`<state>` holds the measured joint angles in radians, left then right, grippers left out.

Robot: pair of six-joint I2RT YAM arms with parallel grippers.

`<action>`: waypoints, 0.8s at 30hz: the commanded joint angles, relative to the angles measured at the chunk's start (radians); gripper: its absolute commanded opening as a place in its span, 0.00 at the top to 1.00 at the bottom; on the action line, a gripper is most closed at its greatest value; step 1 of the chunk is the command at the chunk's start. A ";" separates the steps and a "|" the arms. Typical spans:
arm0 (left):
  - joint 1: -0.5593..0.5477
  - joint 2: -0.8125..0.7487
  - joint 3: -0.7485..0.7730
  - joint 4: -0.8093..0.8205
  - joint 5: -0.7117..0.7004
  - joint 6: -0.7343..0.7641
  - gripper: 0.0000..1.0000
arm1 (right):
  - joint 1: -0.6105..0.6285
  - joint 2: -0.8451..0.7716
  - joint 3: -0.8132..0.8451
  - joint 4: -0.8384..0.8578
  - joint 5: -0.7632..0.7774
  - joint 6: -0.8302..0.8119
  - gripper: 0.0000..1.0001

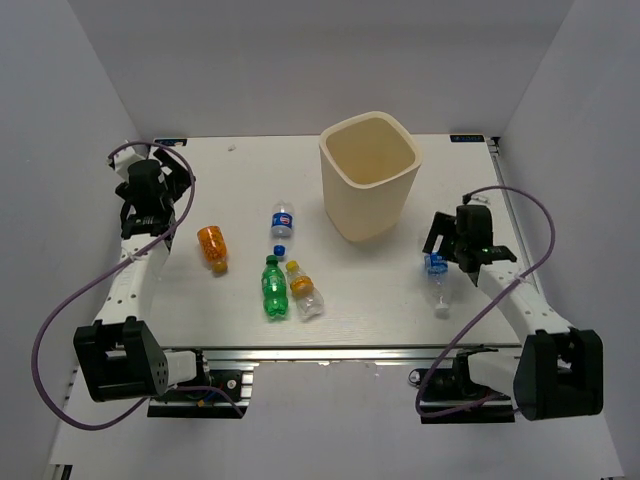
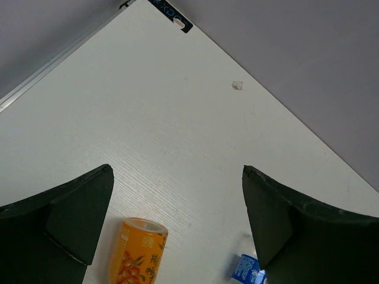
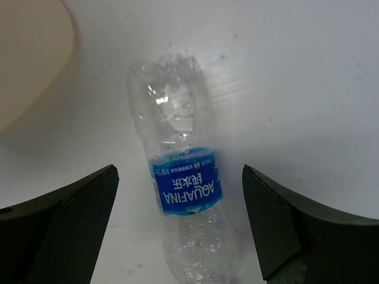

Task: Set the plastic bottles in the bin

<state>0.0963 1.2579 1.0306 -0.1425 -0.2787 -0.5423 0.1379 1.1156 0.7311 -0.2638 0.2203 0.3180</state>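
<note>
The cream bin [image 1: 340, 205] stands at the back centre. An orange bottle [image 1: 212, 246], a clear blue-label bottle [image 1: 283, 222], a green bottle [image 1: 273, 288] and a clear bottle with an orange label and yellow cap [image 1: 304, 290] lie left of it. Another clear blue-label bottle [image 1: 437, 272] lies on the right. My right gripper [image 1: 450, 254] hangs open over it; its jaws [image 3: 179, 171] stand either side of the bottle [image 3: 186, 189] without touching. My left gripper [image 1: 150, 220] is open and empty [image 2: 177, 171], beyond the orange bottle [image 2: 136, 254].
The bin's wall [image 3: 29, 53] is close on the left in the right wrist view. A small white scrap [image 2: 237, 86] lies near the table's back edge. Grey walls close in the table on the left, back and right.
</note>
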 commanded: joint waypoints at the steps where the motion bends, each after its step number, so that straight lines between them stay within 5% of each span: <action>1: 0.000 0.008 -0.006 0.003 -0.007 0.010 0.02 | 0.002 0.088 -0.064 0.104 -0.079 0.004 0.11; 6: -0.001 0.017 -0.010 -0.011 -0.019 0.021 0.02 | 0.000 0.236 -0.062 0.152 -0.101 0.016 0.11; 9: 0.000 0.015 -0.010 -0.020 -0.028 0.024 0.02 | 0.002 0.311 -0.026 0.138 -0.058 0.029 0.26; 10: -0.001 0.015 -0.009 -0.026 -0.042 0.022 0.02 | 0.002 0.325 -0.013 0.132 -0.038 0.029 0.40; 15: 0.000 0.014 -0.006 -0.040 -0.068 0.025 0.02 | 0.000 0.233 0.115 0.089 0.094 0.024 0.72; 20: 0.000 0.015 -0.009 -0.037 -0.050 0.019 0.02 | 0.002 0.084 0.327 0.093 0.146 -0.095 0.77; 24: 0.000 0.015 -0.012 -0.037 -0.036 0.018 0.02 | 0.003 0.046 0.515 0.239 -0.076 -0.148 0.75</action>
<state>0.0963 1.2884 1.0218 -0.1764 -0.3241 -0.5285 0.1387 1.2037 1.1294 -0.1677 0.2626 0.2405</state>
